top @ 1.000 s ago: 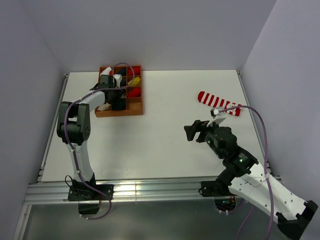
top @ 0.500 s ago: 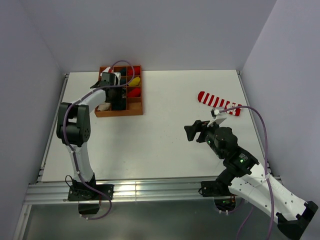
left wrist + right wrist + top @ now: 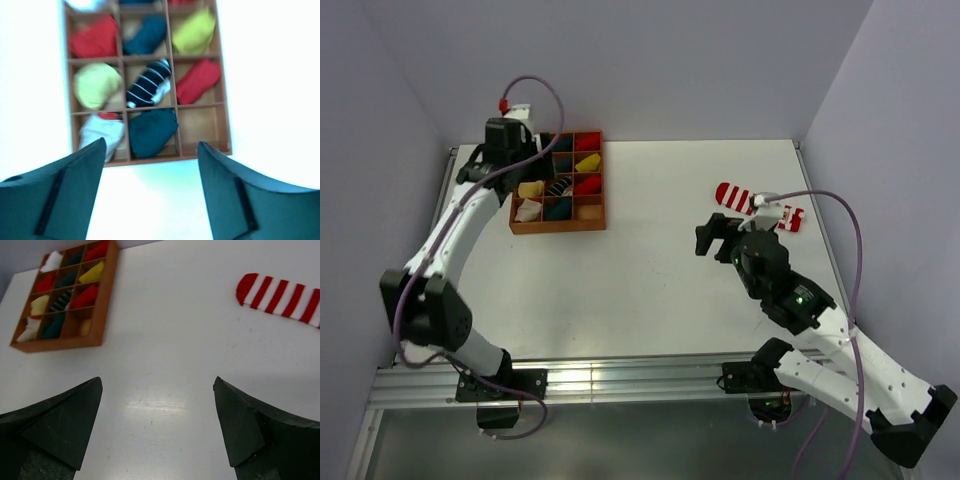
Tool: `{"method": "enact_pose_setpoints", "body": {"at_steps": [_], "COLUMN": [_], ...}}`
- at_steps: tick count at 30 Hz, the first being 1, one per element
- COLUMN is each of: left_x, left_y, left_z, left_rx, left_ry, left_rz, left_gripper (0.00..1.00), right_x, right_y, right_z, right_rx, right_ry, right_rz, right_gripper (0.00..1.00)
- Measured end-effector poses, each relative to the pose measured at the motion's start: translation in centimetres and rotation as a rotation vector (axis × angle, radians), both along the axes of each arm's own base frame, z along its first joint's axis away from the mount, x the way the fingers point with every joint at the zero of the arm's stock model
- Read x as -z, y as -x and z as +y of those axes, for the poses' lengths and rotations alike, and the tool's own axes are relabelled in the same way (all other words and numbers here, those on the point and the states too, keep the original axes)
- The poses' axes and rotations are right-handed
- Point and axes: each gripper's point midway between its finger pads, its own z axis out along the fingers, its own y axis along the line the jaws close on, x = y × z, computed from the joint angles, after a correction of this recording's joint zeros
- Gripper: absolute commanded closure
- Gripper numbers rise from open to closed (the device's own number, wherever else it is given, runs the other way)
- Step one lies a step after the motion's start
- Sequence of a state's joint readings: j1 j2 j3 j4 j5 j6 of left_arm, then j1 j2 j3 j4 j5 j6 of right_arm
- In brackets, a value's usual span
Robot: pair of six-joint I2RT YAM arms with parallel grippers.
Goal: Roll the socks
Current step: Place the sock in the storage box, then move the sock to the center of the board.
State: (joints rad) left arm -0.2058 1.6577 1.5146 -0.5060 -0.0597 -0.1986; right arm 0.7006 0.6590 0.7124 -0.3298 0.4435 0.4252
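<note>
Red-and-white striped sock (image 3: 278, 292) lies flat and unrolled on the far right of the table (image 3: 650, 270). Right gripper (image 3: 157, 382) hangs near it, fingers spread wide, holding nothing. Left gripper (image 3: 151, 150), jaws apart and empty, hangs by the wooden tray (image 3: 557, 227) at far left, looking down on rolled bundles (image 3: 149, 84) in its compartments.

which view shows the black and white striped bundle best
Left wrist: it looks straight down on the striped bundle in the middle column of the wooden box, large though slightly blurred. Top external shows the bundle as a tiny patch; right wrist shows the bundle small, at a slant.
</note>
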Motion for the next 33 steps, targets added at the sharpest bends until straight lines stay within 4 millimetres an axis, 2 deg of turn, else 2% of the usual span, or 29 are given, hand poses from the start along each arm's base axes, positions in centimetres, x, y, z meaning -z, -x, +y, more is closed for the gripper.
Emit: {"method": "enact_pose_setpoints", "body": {"at_steps": [3,5,6,8,10,13,16,20,23,25,27,29,33], "left_x": [-5.7,-8.9,-10.4,-11.7,-11.9,-10.4,-8.5,-5.8,-3.4,-2.0,-1.4,-1.4,-1.3], "left_y": [2.8,5.2,6.7,9.0,11.1,13.8,15.4,16.4,16.8,17.0,17.0,17.0,17.1], "left_z": [1.2,2.2,2.8,3.7,4.5,5.4,5.6,5.5,4.9,4.4,3.9,3.5,3.1], "left_rx": [-0.049,-0.083,-0.105,-0.151,-0.193,-0.247,-0.265,-0.275,-0.262,-0.244,-0.231,-0.218,-0.204], "left_ry": [0.027,0.046,0.062,0.094,0.13,0.173,0.202,0.227,0.226,0.218,0.211,0.208,0.206], "left_rz": [-0.138,-0.228,-0.276,-0.34,-0.383,-0.398,-0.386,-0.352,-0.313,-0.277,-0.262,-0.26,-0.258], "left_gripper": [0.14,0.09,0.01,0.0,0.0,0.0,0.0,0.01,0.01,0.0,0.01,0.01,0.0], "right_x": [-0.7,-0.5,-0.2,1.0,2.8,5.4,7.3,10.8,14.5,16.6,18.5,19.6,20.6], "right_y": [-2.1,-4.0,-4.8,-6.9,-8.3,-10.3,-12.9,-15.4,-15.9,-15.7,-15.6,-15.9,-17.2], "right_z": [-0.8,-1.8,-2.2,-3.9,-5.8,-9.2,-13.6,-19.2,-22.8,-24.5,-25.7,-26.6,-27.6], "right_rx": [0.107,0.188,0.22,0.311,0.383,0.494,0.612,0.731,0.796,0.823,0.84,0.844,0.821], "right_ry": [0.037,0.063,0.071,0.09,0.103,0.11,0.086,0.037,-0.002,-0.024,-0.046,-0.06,-0.066], "right_rz": [0.041,0.083,0.103,0.161,0.226,0.333,0.424,0.537,0.636,0.691,0.739,0.766,0.781], "right_gripper": [0.0,0.0,0.0,0.0,0.0,0.03,0.05,0.12,0.12,0.12,0.13,0.13,0.17]}}
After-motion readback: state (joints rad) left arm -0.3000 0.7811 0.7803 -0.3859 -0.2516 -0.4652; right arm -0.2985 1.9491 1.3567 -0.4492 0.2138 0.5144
